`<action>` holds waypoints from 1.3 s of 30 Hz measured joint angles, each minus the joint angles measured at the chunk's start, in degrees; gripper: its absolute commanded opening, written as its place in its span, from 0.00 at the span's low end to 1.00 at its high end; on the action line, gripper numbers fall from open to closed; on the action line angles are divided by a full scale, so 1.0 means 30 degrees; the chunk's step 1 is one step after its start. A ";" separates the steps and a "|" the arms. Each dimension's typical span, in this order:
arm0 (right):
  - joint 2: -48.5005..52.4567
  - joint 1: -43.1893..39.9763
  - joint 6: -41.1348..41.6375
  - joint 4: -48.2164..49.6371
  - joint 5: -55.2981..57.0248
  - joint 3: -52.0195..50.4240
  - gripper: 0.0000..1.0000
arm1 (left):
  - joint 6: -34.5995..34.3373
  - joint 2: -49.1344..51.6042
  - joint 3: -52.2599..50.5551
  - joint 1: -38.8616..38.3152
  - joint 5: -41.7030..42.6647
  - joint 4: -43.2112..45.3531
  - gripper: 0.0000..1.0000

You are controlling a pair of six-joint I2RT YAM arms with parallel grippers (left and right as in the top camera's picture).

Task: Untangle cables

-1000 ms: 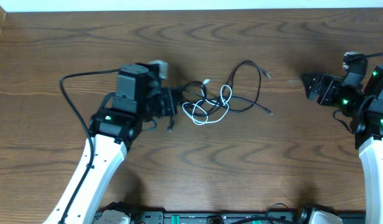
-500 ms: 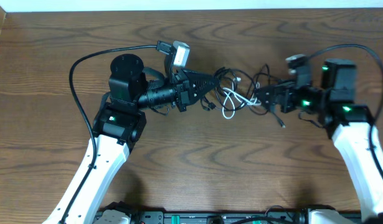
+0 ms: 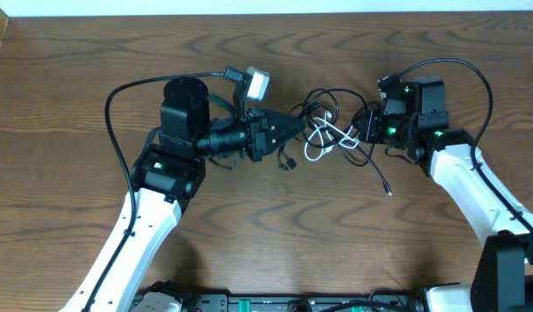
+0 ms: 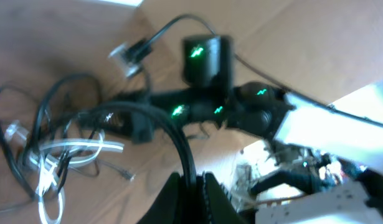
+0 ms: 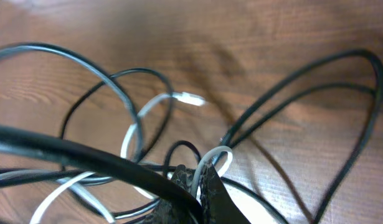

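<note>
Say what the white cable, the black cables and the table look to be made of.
White cable: soft plastic or rubber jacket, smooth; it bends into tight loops.
Black cables: probably a similar flexible sheath, with a faint sheen along the curves.
Table: wood or wood-look laminate, brown with wavy grain and a satin finish; which one is unclear.

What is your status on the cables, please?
Left claw shut on black cable. Right claw shut on cables mid-tangle. White cable knotted in. Nothing blocking.
</note>
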 measured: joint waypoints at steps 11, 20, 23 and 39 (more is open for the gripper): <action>-0.5071 -0.0423 0.1027 0.0291 -0.2047 0.2135 0.01 | 0.2718 0.1020 -0.0058 -0.1158 -0.5253 -0.4197 0.08; -0.4940 0.1180 0.1450 -0.8918 -0.0831 0.2113 0.01 | 0.2098 0.1421 -0.0117 -0.1865 -0.5464 0.0991 0.08; -0.4940 0.1260 0.0947 -0.9063 -0.1056 0.2113 0.01 | 0.0933 0.1421 -0.0117 -0.1865 -0.6200 0.1982 0.07; -0.4014 0.1428 0.0678 -1.0994 0.1333 0.2106 0.01 | -0.2047 0.5085 -0.0160 -0.5982 -1.0316 0.7060 0.68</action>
